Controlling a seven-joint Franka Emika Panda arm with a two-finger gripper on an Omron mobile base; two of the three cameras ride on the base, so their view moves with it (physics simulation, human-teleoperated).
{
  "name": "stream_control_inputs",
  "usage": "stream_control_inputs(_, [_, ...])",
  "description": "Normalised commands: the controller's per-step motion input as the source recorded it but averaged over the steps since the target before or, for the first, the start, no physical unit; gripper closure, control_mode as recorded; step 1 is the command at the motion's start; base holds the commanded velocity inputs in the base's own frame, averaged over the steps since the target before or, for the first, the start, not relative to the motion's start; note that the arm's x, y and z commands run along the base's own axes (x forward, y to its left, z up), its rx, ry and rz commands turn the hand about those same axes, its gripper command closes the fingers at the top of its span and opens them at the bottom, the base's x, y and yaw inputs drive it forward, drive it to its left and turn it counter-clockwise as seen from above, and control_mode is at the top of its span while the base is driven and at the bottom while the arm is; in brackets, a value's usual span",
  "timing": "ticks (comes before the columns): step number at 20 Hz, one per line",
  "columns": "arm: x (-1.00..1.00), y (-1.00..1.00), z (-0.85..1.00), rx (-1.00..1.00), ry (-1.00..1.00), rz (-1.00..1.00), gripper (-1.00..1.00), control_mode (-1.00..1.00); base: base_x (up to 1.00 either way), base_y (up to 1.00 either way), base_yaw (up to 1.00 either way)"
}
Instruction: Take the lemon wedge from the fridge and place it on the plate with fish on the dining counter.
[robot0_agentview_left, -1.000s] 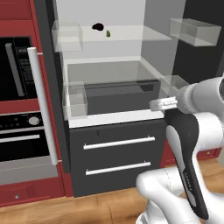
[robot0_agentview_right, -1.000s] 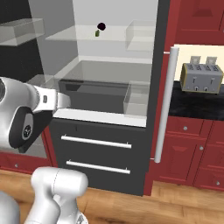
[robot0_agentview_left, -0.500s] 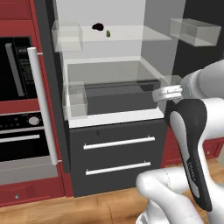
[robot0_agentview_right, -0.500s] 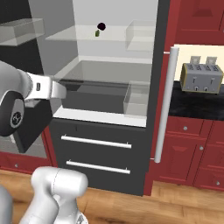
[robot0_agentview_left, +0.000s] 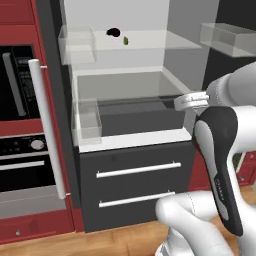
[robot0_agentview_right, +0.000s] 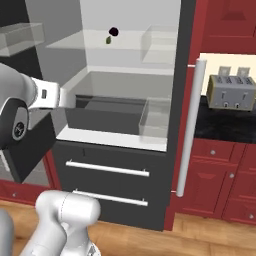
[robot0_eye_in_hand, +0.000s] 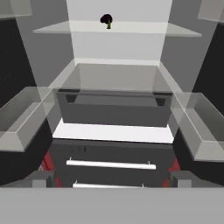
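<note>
Hand view puts your gripper (robot0_eye_in_hand: 109, 180) low in front of the open fridge (robot0_eye_in_hand: 116, 48), its two dark fingertips (robot0_eye_in_hand: 38, 179) spread wide at the bottom corners with nothing between them. Just beyond the tips you see two pale bar handles on the dark lower drawers (robot0_eye_in_hand: 109, 164), then a white ledge and a dark bin above it. Clear door bins (robot0_eye_in_hand: 22, 118) flank you on the left and right.

Look farther up and back: the lemon wedge (robot0_eye_in_hand: 109, 26) sits on the upper glass shelf (robot0_eye_in_hand: 144, 28), far from your claw, touching or just beside a small dark lump (robot0_eye_in_hand: 105, 19).

From the left base view, the wedge (robot0_agentview_left: 126, 40) lies just right of the lump (robot0_agentview_left: 113, 33); from the right base view, the wedge (robot0_agentview_right: 107, 39) sits just below-left of it. Black ovens (robot0_agentview_left: 20, 95) stand left of the fridge, and a toaster (robot0_agentview_right: 229, 92) rests on the black counter to its right.
</note>
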Motion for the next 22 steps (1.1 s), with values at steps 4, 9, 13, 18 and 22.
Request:
stream_control_inputs(4, [0.00, 0.00, 0.00, 0.00, 0.00, 0.00, -1.00, 1.00, 0.98, 0.05, 0.00])
stream_control_inputs(9, [0.00, 0.00, 0.00, 0.00, 0.00, 0.00, -1.00, 1.00, 0.98, 0.36, -0.06])
stream_control_inputs(13, [0.00, 0.00, 0.00, 0.00, 0.00, 0.00, -1.00, 1.00, 0.70, 0.28, -0.05])
stream_control_inputs(18, [0.00, 0.00, 0.00, 0.00, 0.00, 0.00, -1.00, 1.00, 0.60, 0.03, -0.03])
stream_control_inputs(22, [0.00, 0.00, 0.00, 0.00, 0.00, 0.00, -1.00, 1.00, 0.76, 0.11, -0.03])
